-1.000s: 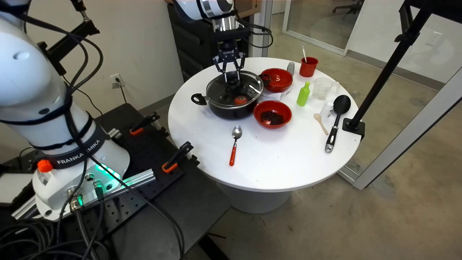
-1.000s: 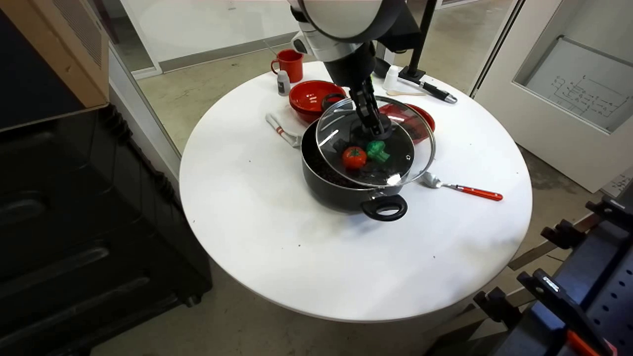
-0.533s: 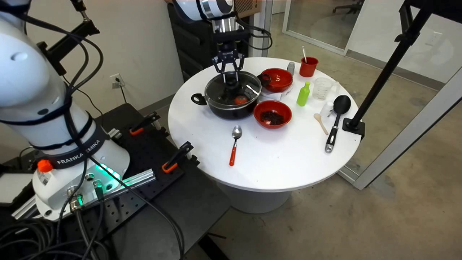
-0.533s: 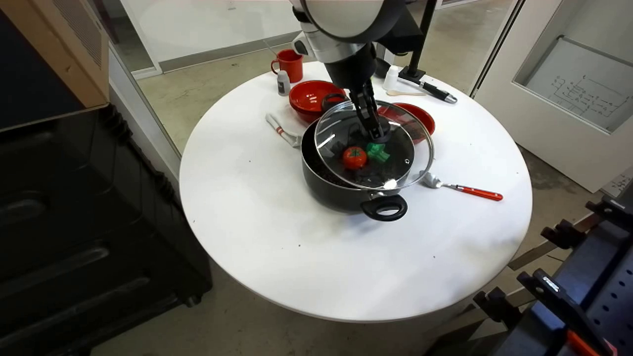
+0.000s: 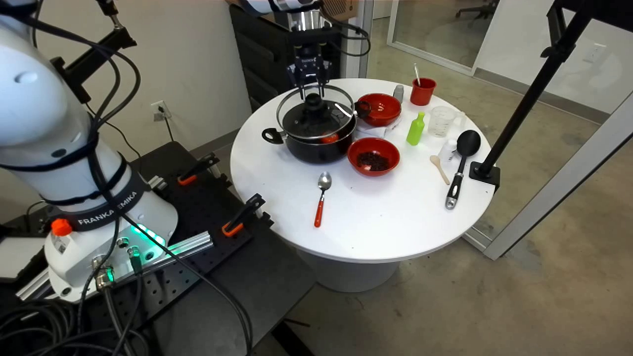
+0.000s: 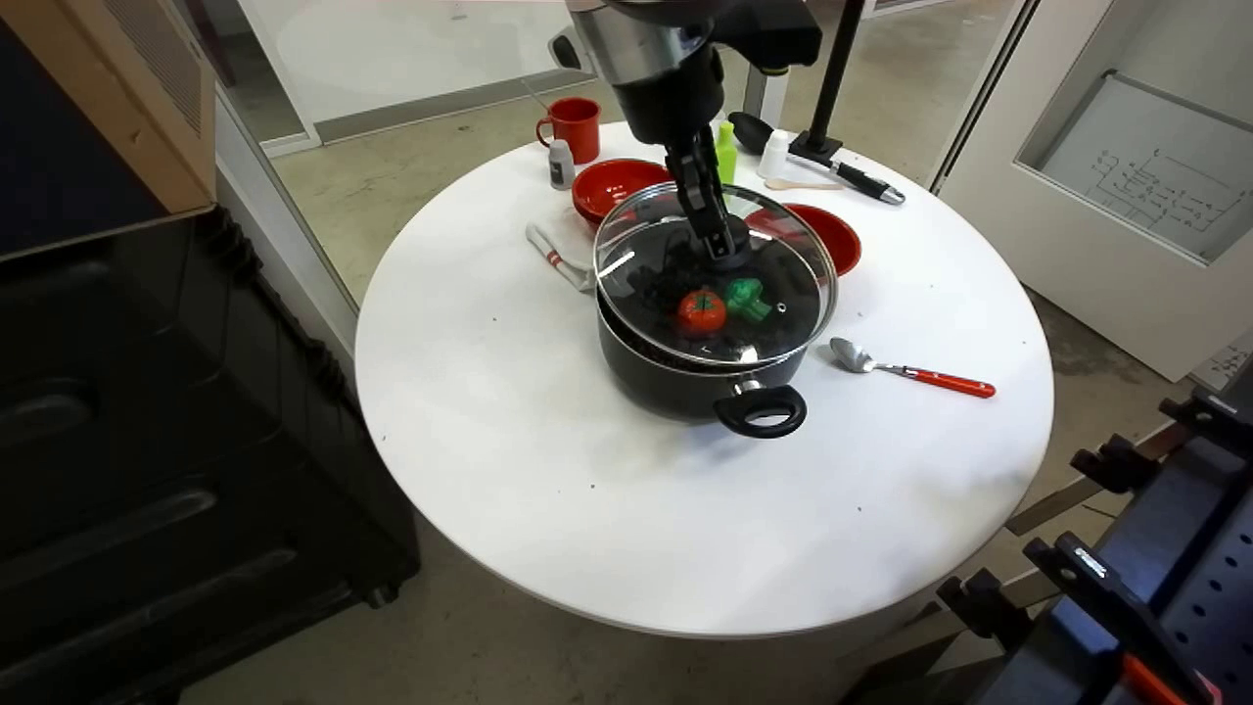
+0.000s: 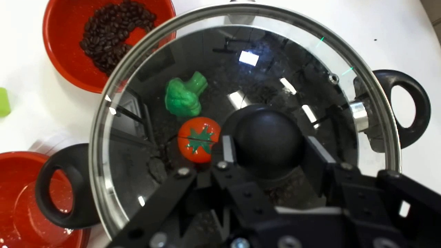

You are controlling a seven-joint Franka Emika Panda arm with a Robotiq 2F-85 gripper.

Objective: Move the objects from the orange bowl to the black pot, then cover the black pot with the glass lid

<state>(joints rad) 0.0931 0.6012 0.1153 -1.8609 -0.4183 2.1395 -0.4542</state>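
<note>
My gripper (image 7: 268, 143) is shut on the black knob (image 7: 265, 124) of the glass lid (image 6: 798, 338), one finger on each side. The lid hangs over the black pot (image 6: 666, 392), slightly off-centre; in an exterior view a gap shows between its rim and the pot's near edge. Through the glass I see the objects in the pot: a green broccoli piece (image 7: 184, 96) and a red tomato (image 7: 196, 137). The orange bowl (image 5: 383, 106), with a bright bare inside, stands beside a pot handle; part of it also shows at the wrist view's lower left.
A red bowl (image 5: 373, 157) with dark beans stands close to the pot. Around it are a red-handled spoon (image 5: 320, 202), a green bottle (image 5: 416, 129), a red cup (image 5: 423, 93), a black ladle (image 5: 463, 163) and a folded cloth (image 6: 566, 257).
The gripper has risen a little with the lid in its grip, and the lid has shifted, leftward in both exterior views. Pot and bowls have not moved.
</note>
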